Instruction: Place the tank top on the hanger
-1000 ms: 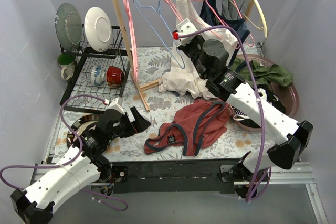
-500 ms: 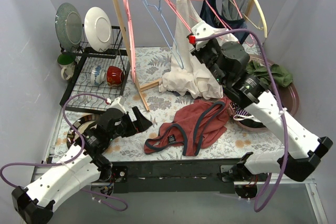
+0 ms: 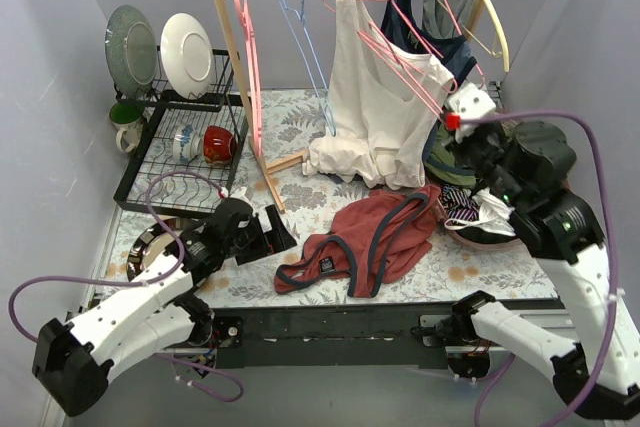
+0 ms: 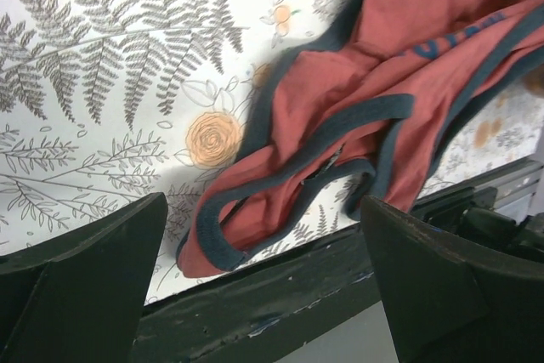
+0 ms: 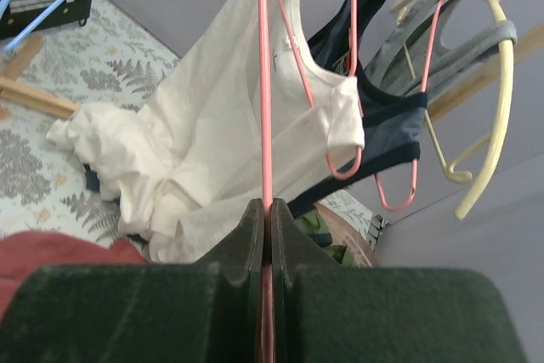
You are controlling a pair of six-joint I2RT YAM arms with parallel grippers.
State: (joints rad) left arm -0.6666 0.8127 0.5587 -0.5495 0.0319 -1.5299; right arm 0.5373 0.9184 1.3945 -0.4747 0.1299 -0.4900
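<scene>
One rust-red tank top crumpled on bench at lower centre, left gripper spread over it, right gripper pinching one thin pink hanger at upper right, perhaps two more pink wire hangers behind, two plates upper left

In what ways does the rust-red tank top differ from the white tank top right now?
The rust-red tank top lies crumpled on the table; the white tank top hangs at the rack, only its hem bunched on the table. The red one has dark navy trim; the white one shows none. Both are sleeveless and similar in size.
</scene>
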